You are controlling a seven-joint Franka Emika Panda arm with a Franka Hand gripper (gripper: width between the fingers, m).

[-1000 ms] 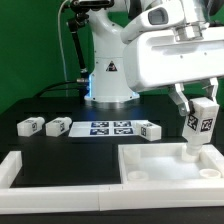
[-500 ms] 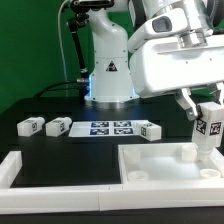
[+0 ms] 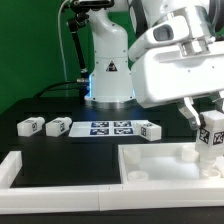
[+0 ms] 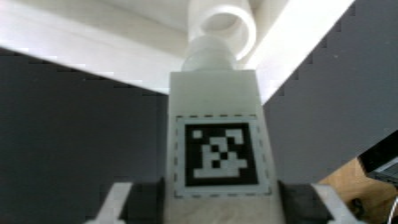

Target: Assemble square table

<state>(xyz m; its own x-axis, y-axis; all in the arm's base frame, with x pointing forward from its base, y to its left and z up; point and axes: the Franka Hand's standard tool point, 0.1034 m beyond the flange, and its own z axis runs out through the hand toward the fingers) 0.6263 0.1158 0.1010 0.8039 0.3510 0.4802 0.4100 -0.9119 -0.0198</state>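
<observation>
While hand (image 3: 207, 120) grips leg (image 3: 211, 144) upright | at tabletop (image 3: 150, 152) corner socket (image 4: 224, 22)

A dark green wall (image 3: 25, 45) fills the back at the exterior view's left. Below it lies a black matte surface (image 3: 55, 148), evenly lit, with only soft shadows. The marker board (image 3: 105, 127) lies flat on it towards the back. A white barrier strip (image 3: 70, 190) runs along its near edge. The wrist view shows the surface as dark grey.
</observation>
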